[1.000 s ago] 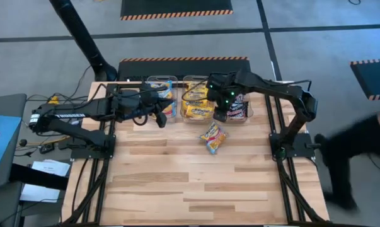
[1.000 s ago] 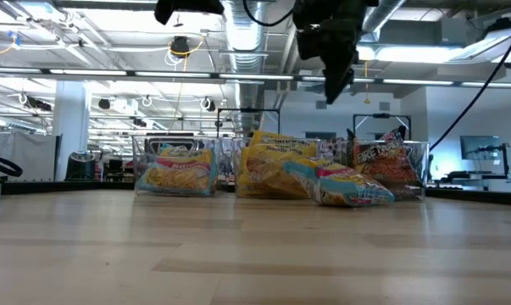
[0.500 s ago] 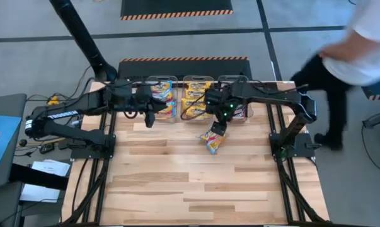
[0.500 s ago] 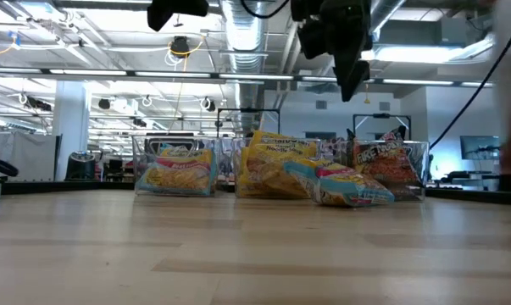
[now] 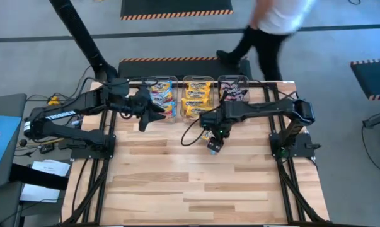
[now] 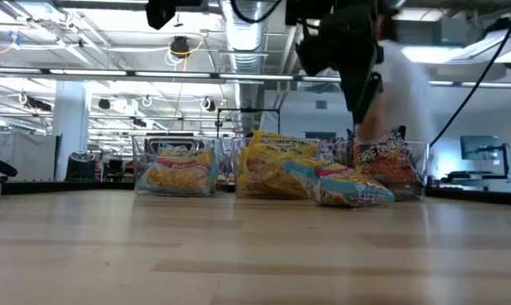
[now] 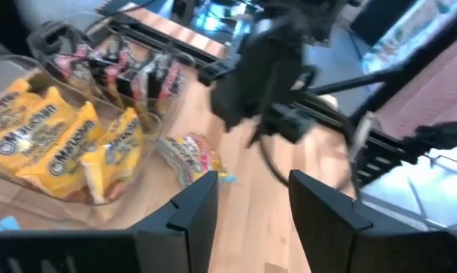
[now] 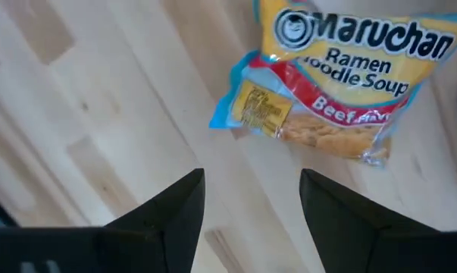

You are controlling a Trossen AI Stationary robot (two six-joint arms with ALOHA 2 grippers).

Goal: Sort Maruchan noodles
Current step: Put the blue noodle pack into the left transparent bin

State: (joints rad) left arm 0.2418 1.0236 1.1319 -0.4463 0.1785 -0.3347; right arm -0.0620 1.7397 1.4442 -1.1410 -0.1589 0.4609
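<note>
Maruchan noodles: one loose, flat, glossy yellow ramen packet with a red band and blue edges [image 8: 330, 87], lying flat on the light wooden slatted table [image 5: 196, 183], just in front of the row of three clear plastic bins [image 5: 199, 98] at the far edge. Seen also in the low view [image 6: 348, 186] in front of the bins, and in the left wrist view [image 7: 192, 155] beside the middle bin. Almost wholly hidden under the arm in the high view.

Right gripper [image 5: 215, 144] hanging directly over that packet, fingers [image 8: 167, 220] spread apart with nothing between them, the packet lying on the wood just beyond the tips and not touched.

Rest of the packets already in the bins: light blue-pink packets [image 5: 163, 94] in the left bin, yellow-orange packets [image 5: 197, 99] in the middle bin, dark maroon-black packets [image 5: 235, 93] in the right bin.

Left gripper [image 5: 145, 116] near the front of the left bin, above the table, fingers [image 7: 186, 220] parted and holding nothing.

Beyond the far edge of the table, a person [image 5: 271, 28] in a white top and dark trousers, blurred.
</note>
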